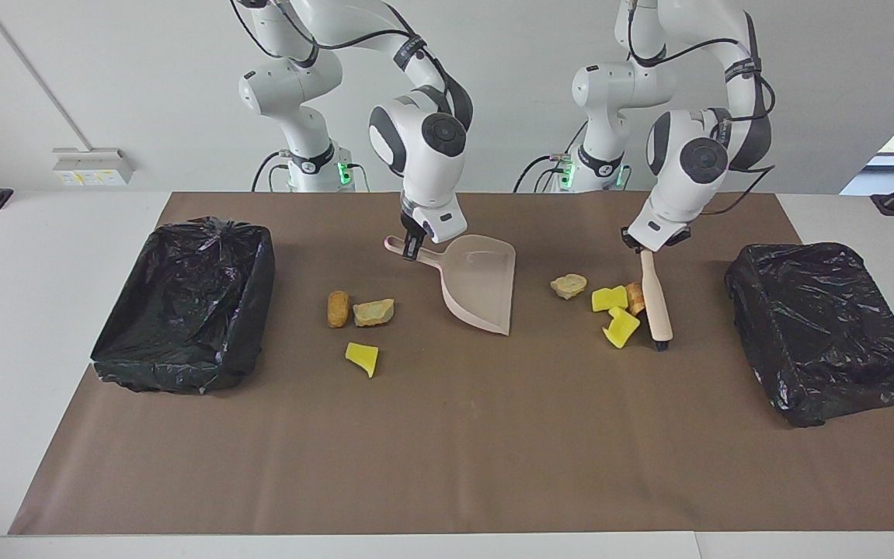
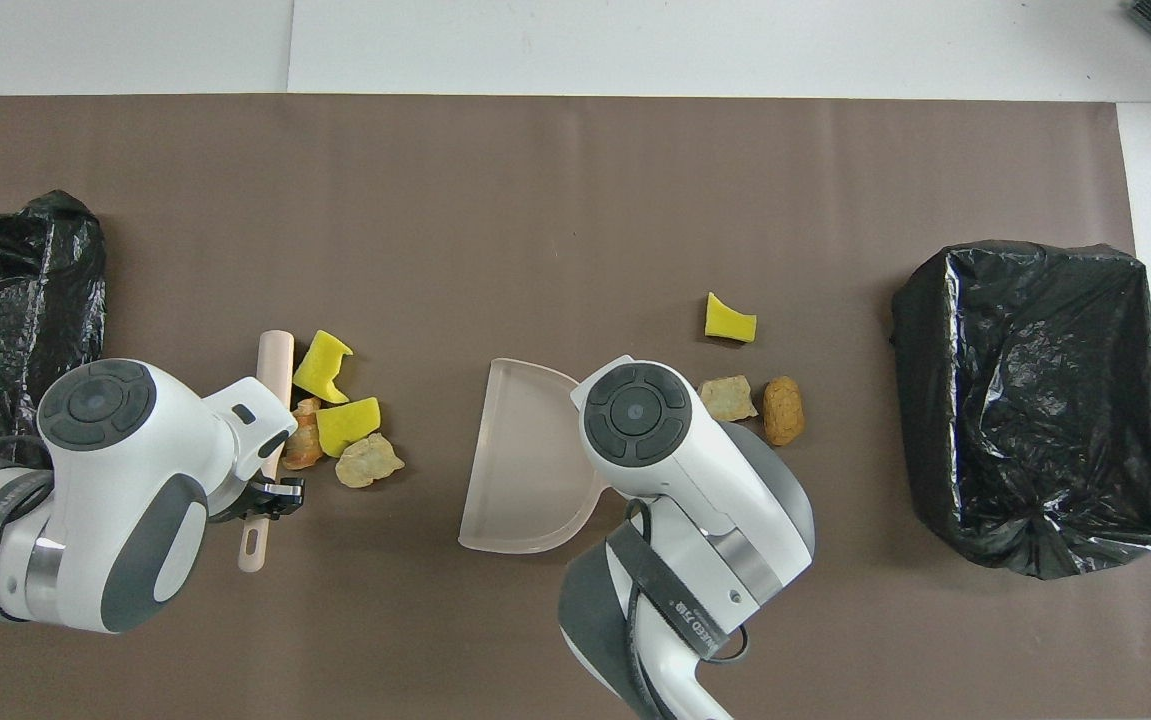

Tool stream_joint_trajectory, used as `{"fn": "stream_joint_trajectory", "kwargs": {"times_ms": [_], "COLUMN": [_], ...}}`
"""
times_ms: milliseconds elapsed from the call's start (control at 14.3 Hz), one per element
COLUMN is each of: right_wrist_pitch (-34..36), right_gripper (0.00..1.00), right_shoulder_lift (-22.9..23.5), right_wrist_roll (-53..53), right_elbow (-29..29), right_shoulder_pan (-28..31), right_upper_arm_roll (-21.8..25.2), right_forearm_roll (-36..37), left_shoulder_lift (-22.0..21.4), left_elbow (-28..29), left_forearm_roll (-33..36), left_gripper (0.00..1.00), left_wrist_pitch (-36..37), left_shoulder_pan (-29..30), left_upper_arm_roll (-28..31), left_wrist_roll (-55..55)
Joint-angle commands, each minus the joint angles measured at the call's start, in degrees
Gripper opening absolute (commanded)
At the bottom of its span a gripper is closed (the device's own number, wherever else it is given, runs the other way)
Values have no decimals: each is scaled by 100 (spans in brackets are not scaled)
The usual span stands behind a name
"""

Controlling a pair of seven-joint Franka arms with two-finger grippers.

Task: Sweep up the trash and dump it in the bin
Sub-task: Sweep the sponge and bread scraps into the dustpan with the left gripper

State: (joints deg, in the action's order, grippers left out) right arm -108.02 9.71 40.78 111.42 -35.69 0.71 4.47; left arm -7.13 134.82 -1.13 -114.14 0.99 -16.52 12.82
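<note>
Here, left end effector (image 1: 646,247) gripping brush (image 1: 655,299)

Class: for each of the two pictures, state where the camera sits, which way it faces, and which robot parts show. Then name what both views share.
Facing view: high across the table, looking at both arms and their bases; left gripper holds the brush, right gripper the dustpan.
Overhead view: above the robots' end, looking steeply down; only wrists and forearms show.
Shared: brush, dustpan, seven trash scraps, both black bins.
</note>
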Motion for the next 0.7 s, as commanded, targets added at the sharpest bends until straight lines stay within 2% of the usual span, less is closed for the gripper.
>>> {"fn": "stream_joint_trajectory", "kwargs": {"times_ms": [0,350,630], "right_wrist_pitch": [-114,-97,-88], "right_gripper": [0,0,0], "right_shoulder_lift": [-48,-66,-75], "right_wrist_roll": [-167,-167,-167], "right_elbow": [134,178,196], "right_shoulder_pan": [44,71,62], "right_upper_arm_roll": [-18,-18,-18], "right_forearm_roll": [80,80,80], "left_shoulder_lift": [106,510,590], "left_elbow": [114,79,-228], "left_forearm_roll": [-527,-916,-1056], "left_gripper": [0,0,0], "left_wrist_pitch": [-485,-1399,-1357], "left_shoulder_pan": [6,33,-160], "left_upper_arm_roll": [-455,-1650,-2302], "left_wrist_roll": [605,2264,2620]}}
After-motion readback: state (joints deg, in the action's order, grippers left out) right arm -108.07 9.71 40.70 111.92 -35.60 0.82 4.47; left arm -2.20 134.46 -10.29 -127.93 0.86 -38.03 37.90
